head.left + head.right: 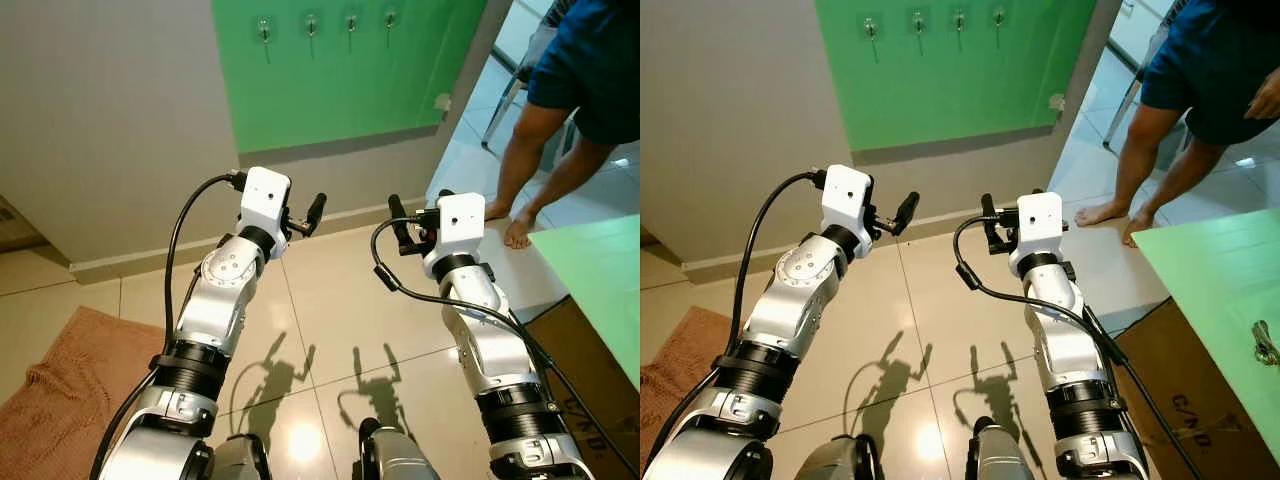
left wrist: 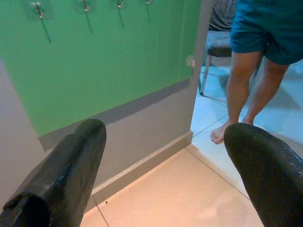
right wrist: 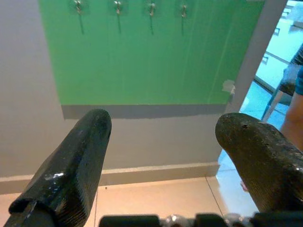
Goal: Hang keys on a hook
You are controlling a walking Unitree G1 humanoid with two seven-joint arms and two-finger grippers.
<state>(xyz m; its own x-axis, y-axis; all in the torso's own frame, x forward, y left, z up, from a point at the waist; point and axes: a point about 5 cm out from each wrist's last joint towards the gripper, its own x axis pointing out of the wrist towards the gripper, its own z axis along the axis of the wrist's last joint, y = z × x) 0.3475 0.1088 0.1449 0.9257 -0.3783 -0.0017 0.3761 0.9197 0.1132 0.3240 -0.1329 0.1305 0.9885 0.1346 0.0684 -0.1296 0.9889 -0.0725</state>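
The robot stands facing a grey wall with a big green panel [image 1: 340, 80] on it. Four small shiny metal hooks [image 1: 311, 24] sit in a row near the top edge of that panel, and nothing hangs on them.

Both silver arms are held out in front. The left gripper [image 2: 165, 135] has its two black fingers spread wide with nothing between them. The right gripper [image 3: 165, 120] is spread wide and empty too.

Off to the robot's right is a light green table [image 1: 600, 270]. Near its left edge lies a small shiny metal thing [image 1: 1265, 345], which I think is the keys (it is too small to be sure). Its long side seems to run away from the robot.

So the keys lie to the right of the right gripper and lower down, and the hooks are straight ahead and higher up. The right arm is much nearer the keys, so I guess it should turn that way and pick them up first.

A person's bare legs [image 1: 540, 150] stand by the doorway past the table, well apart from the arms.
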